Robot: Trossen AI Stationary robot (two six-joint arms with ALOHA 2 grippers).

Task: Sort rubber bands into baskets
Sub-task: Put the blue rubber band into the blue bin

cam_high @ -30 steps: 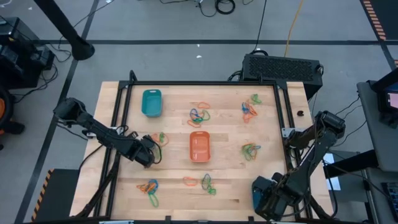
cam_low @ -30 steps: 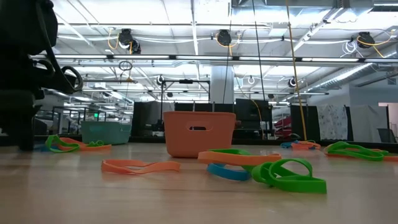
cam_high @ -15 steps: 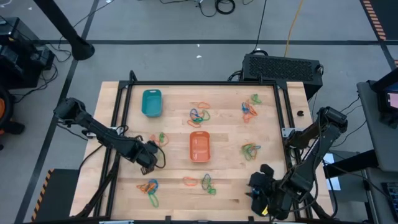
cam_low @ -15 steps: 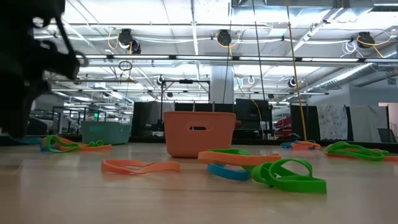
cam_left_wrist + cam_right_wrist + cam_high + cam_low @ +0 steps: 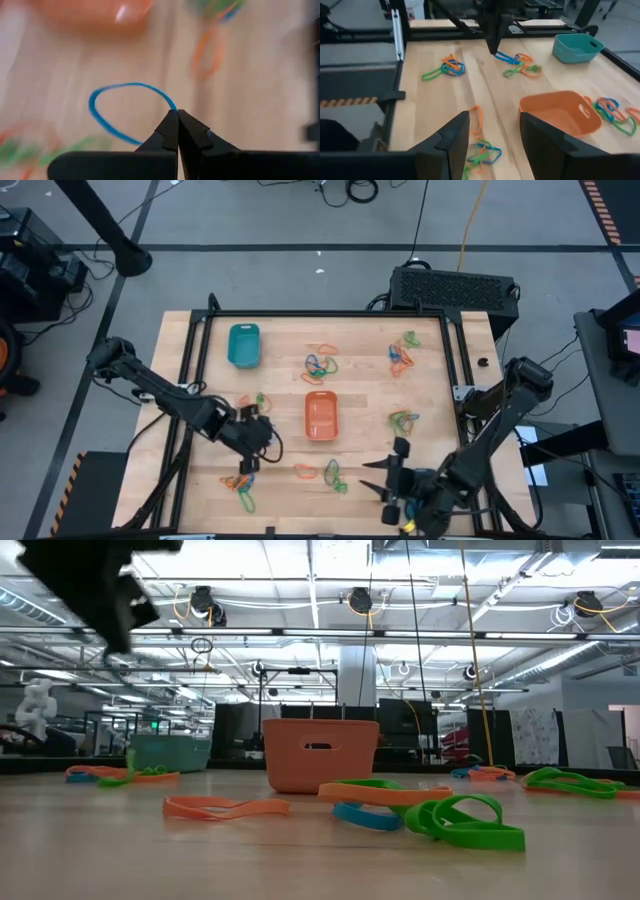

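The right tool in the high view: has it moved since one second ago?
Yes. The right tool, open, has moved from the table's near right corner inward toward the orange basket.

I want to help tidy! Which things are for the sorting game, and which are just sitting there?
For the game: rubber bands, blue band in the left pincer, orange basket, teal basket.
Just there: black box, floor cables.

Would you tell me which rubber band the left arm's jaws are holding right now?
The blue rubber band, pinched in the shut left gripper and lifted; the other bands lie loose on the table.
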